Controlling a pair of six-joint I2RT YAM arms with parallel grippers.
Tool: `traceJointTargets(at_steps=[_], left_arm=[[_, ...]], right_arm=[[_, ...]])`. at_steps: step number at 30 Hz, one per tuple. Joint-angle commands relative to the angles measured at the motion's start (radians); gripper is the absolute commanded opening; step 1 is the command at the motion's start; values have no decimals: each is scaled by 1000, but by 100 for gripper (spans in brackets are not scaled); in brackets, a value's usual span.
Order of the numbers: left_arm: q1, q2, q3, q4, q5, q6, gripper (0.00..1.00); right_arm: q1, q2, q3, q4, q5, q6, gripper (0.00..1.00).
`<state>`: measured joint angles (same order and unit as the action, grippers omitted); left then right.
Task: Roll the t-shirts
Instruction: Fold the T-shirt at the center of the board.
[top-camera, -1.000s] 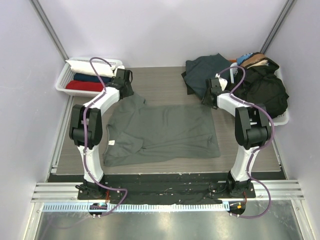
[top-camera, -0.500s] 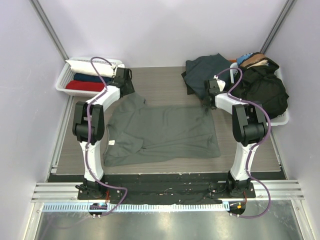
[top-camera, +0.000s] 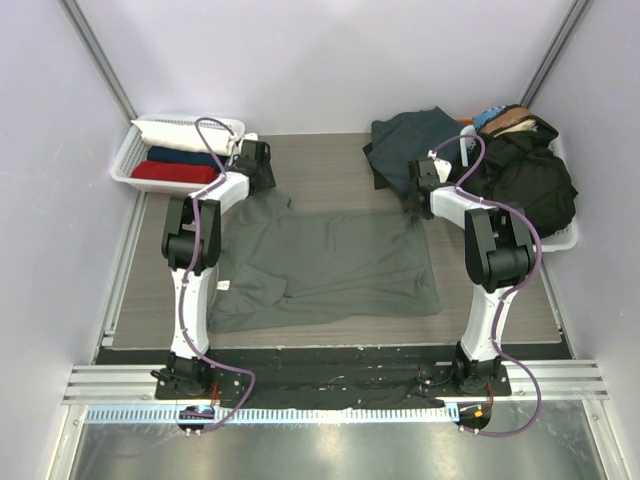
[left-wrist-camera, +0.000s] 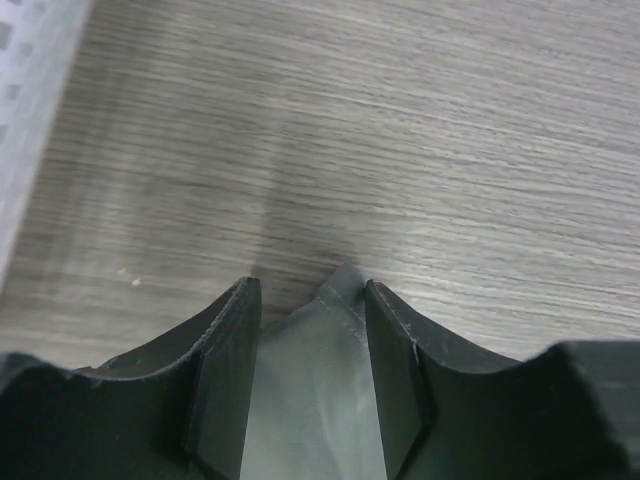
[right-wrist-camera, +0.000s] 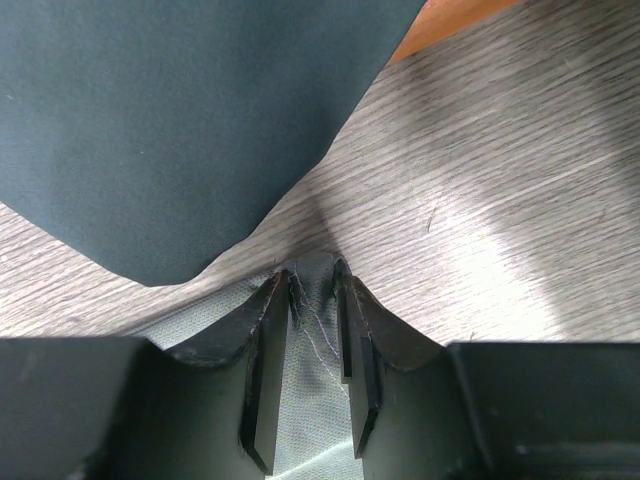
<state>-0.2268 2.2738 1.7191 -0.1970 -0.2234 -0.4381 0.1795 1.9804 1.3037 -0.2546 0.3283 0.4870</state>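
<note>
Nearest the arm bases, the grey-green t-shirt (top-camera: 325, 265) lies spread flat on the surface (top-camera: 330, 165), its sleeves and collar end toward the left and its hem toward the right. Both arms reach over it to its far edge.

Left claw (left-wrist-camera: 305, 290) is down at the far left corner. Its fingers (left-wrist-camera: 235, 340) stand well apart, and a tip of the grey-green cloth fills the gap, its point against the right finger.

Right claw (right-wrist-camera: 312, 280) is at the far right corner and set narrower. A small gap shows, with the shirt's corner and a stray thread lying between the fingers (right-wrist-camera: 262, 350), not squeezed as far as this view tells.

Just beyond that corner, a dark teal t-shirt (top-camera: 405, 145) sits crumpled on the wood, its edge close to the right claw.

Far right, a white basket (top-camera: 565, 235) holds a heaped black shirt (top-camera: 525, 175). Far left, another basket (top-camera: 125, 165) carries three rolls: red (top-camera: 175, 172) nearest, then navy (top-camera: 185, 155), then white (top-camera: 185, 132).
</note>
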Motion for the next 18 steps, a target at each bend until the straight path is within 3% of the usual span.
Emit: traceJointTargets(at_steps=[1,4,7,8,10,12,18], left_arm=[[4,39,77,33,41,-11,48],[6,70,118,-5,55,-16,40],[4,72,132,-24,58,-17,15],[6,61,131,-24,53,-17,0],[4,38,100,-4,45,-11,0],[6,9,82,14,33,-2,0],[6,-31,45,25,35,16,0]], right_arm=[[-2,-68,28,23,35,-13,33],[0,-74,26,20,43,-19,30],[0,-78,29,15,34,-16,22],[0,-78,31,14,34,-16,20],[-2,-77,35,11,35,-19,16],[0,-75,40,9,41,-21,4],[-2,-94,29,2,34,-22,1]])
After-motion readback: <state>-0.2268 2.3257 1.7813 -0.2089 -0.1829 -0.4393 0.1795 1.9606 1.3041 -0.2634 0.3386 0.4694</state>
